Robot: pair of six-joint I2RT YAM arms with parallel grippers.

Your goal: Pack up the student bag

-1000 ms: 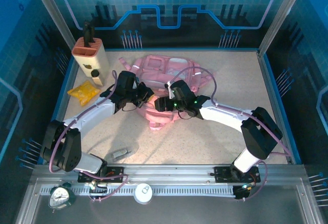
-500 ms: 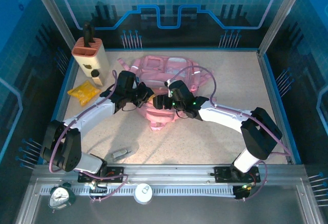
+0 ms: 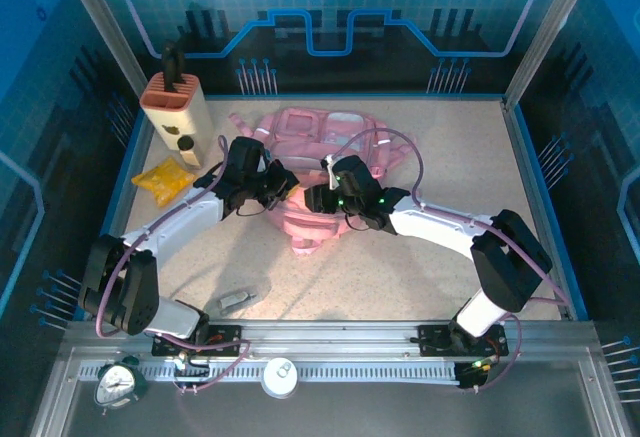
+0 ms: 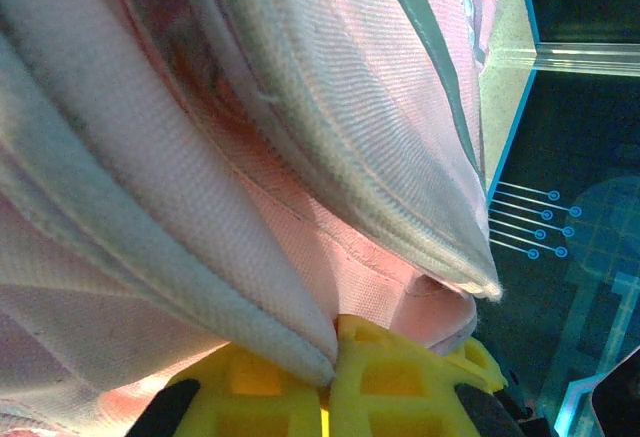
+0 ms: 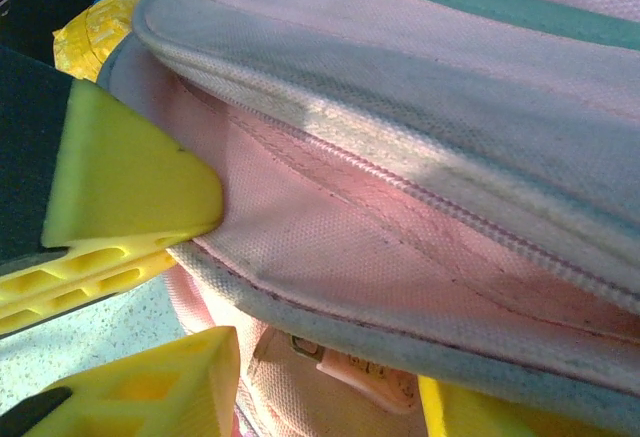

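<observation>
The student bag (image 3: 322, 139), pink with pale pockets, lies at the middle back of the table. My left gripper (image 3: 284, 188) is at its near left edge. In the left wrist view the left gripper (image 4: 331, 389) is shut on a pale fold of the student bag (image 4: 330, 87). My right gripper (image 3: 313, 200) reaches in beside it from the right. In the right wrist view the right gripper (image 5: 325, 382) is open, its yellow fingers (image 5: 150, 387) standing either side of the bag's rim (image 5: 400, 257) and a small pink zip pull (image 5: 365, 377). The left gripper's yellow finger (image 5: 130, 182) presses that rim.
A beige holder (image 3: 178, 107) with a dark thing in it stands at the back left. A yellow packet (image 3: 164, 178) lies just in front of it. A small grey object (image 3: 236, 300) rests near the front edge. An alarm clock (image 3: 120, 382) and a white disc (image 3: 280, 375) sit by the rail.
The right gripper has edged a little along the bag's near edge and its jaws have narrowed. The left gripper has kept its hold and place.
</observation>
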